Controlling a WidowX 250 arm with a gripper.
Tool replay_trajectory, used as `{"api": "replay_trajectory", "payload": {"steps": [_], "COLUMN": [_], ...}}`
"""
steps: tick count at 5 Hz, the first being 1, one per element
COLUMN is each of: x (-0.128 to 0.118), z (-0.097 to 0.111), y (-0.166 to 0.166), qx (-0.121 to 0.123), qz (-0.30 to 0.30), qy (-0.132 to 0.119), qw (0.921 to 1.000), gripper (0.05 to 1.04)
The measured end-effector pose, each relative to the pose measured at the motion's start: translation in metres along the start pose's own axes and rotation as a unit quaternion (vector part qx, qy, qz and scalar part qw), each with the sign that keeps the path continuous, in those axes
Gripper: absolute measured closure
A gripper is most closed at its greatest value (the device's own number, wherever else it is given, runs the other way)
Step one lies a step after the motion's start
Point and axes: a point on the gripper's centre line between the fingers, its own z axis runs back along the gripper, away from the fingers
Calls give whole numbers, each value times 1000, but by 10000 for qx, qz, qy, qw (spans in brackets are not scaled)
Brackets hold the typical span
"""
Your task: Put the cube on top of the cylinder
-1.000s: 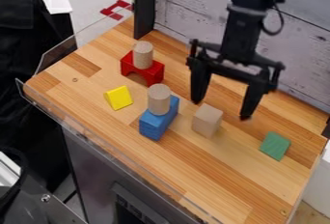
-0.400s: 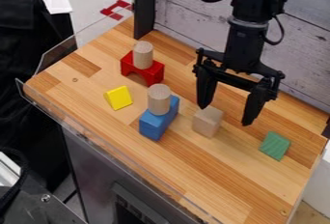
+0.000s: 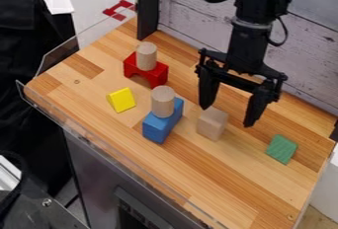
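Pincer (image 3: 227, 117) spread and empty, I hung right of the blue block (image 3: 158, 128); cube (image 3: 211, 124) stood ungripped near its right side, cylinder (image 3: 162, 101) atop it bare, so grasp, lift and placing were undone.

a cylinder (image 3: 163, 100) stands on a block (image 3: 158, 128) — cube (image 3: 212, 124) to the right, wedge (image 3: 122, 100) left, arch (image 3: 153, 76) behind.

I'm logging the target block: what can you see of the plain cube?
The cube is pale and unpainted, with flat faces, and looks wooden. It sits on the tabletop between the blue block and the green block. The open gripper hangs close by; whether a finger touches it, I cannot tell.
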Motion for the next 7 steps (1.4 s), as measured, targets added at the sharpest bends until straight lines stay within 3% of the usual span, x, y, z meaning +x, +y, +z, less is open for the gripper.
{"api": "replay_trajectory", "payload": {"steps": [2,4,5,6,7], "x": [2,3,4,6,7], "z": [-15,-35,-38,-42,-42], "y": [9,12,11,12,12], "qx": [-62,-91,-160,-221,-227], "qz": [114,154,208,282,332], "qy": [183,521,515,528,514], "qw": [9997,9985,9983,9980,9979], "gripper": [83,83,124,394,505]}}
